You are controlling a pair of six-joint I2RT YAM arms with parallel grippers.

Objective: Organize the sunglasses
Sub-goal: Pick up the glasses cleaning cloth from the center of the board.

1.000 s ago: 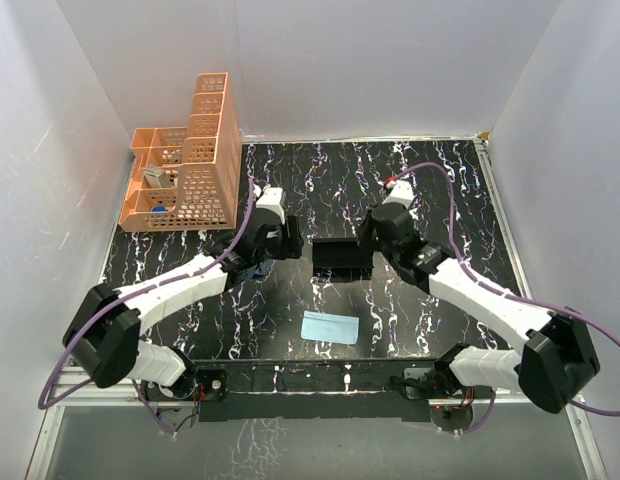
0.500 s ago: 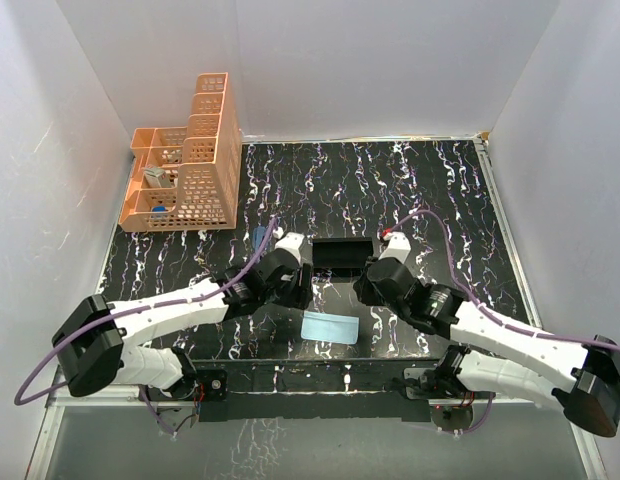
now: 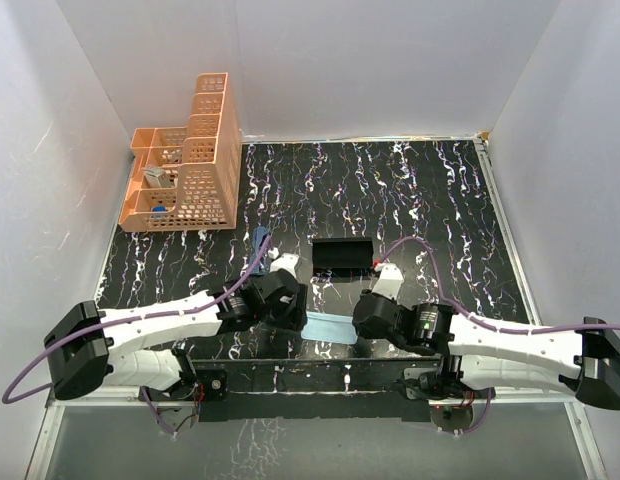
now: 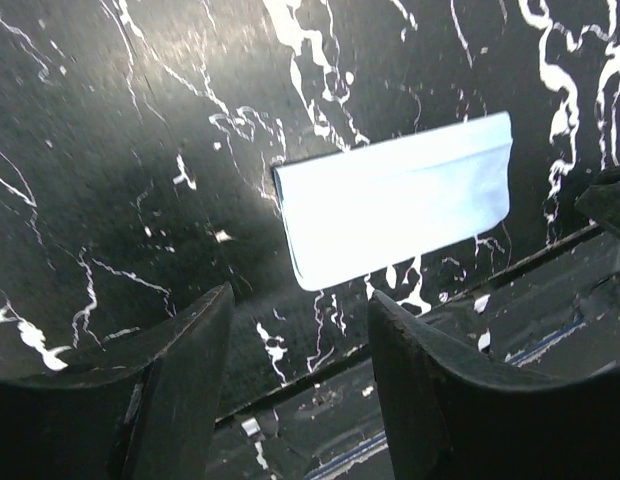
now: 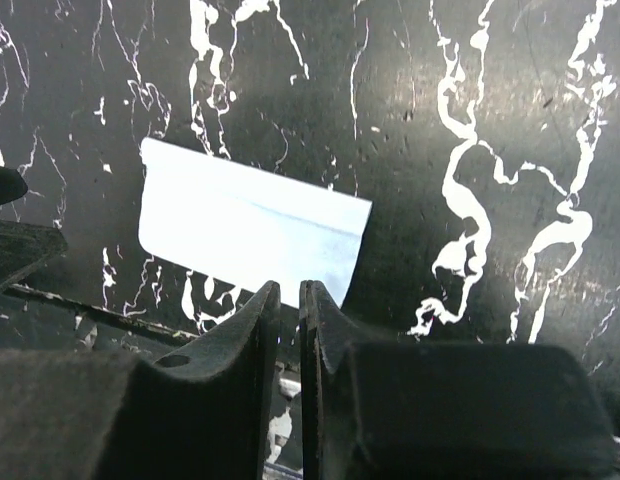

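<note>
Sunglasses [image 3: 259, 239] lie left of the black case [image 3: 342, 253].

On the table [image 3: 430, 190], a cloth [image 3: 328, 326] lies near the front edge, about the middle. Behind it sits a glasses case [image 3: 342, 254], with the sunglasses [image 3: 259, 240] to its left. A rack [image 3: 185, 170] stands in the far left corner.

Readable text: none | Labels, brands, numbers, signs: none legible in any view | Looked over: black case [image 3: 342, 254], light blue cloth [image 4: 395, 205], orange basket rack [image 3: 185, 170], marbled table [image 3: 420, 190]
</note>
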